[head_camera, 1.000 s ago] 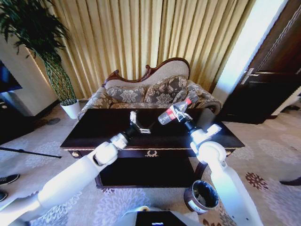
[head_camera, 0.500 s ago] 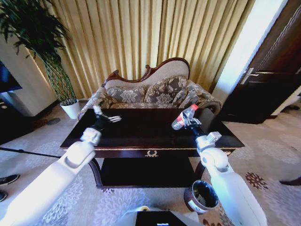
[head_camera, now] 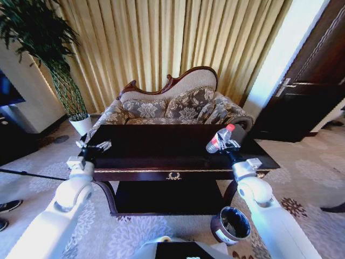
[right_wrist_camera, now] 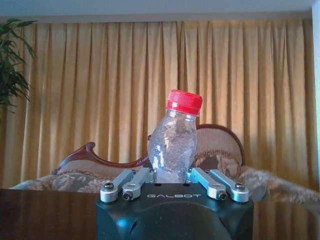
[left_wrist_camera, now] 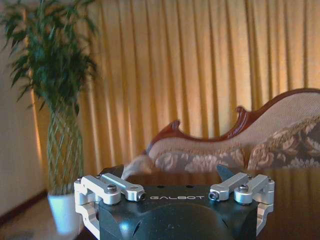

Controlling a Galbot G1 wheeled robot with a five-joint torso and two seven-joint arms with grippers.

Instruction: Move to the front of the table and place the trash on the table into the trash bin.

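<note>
The right gripper (head_camera: pixel 223 141) is carrying the clear bottle (head_camera: pixel 220 138) toward the right of the head view, fingers clamped on its lower body with the red cap tilted up and to the right. A second ago it was holding the bottle near the middle of the frame; now the bottle is hanging over the right end of the table (head_camera: pixel 161 148), in the centre-right of the picture. In the right wrist view the bottle (right_wrist_camera: pixel 173 137) is standing squarely between the closed fingers of the gripper (right_wrist_camera: pixel 174 176), sofa and curtains behind it.

The left gripper (head_camera: pixel 96 147) is pulling back the other way. From the middle of the tabletop a second ago it has swung out to the table's left edge, at the centre-left of the head view, and its fingers are spread apart with nothing between them. The left wrist view confirms the gap, showing the left gripper (left_wrist_camera: pixel 170 172) facing the sofa (left_wrist_camera: pixel 235 145) and the potted plant (left_wrist_camera: pixel 62 120).

The trash bin (head_camera: pixel 231 225) is waiting on the carpet at the lower right of the head view, beside the table leg and below the loaded arm. Judging by the swing, the bottle is on its way there but is not yet over the opening. No paper lump or wrapper is visible on the dark tabletop, so this may be the last piece.
</note>
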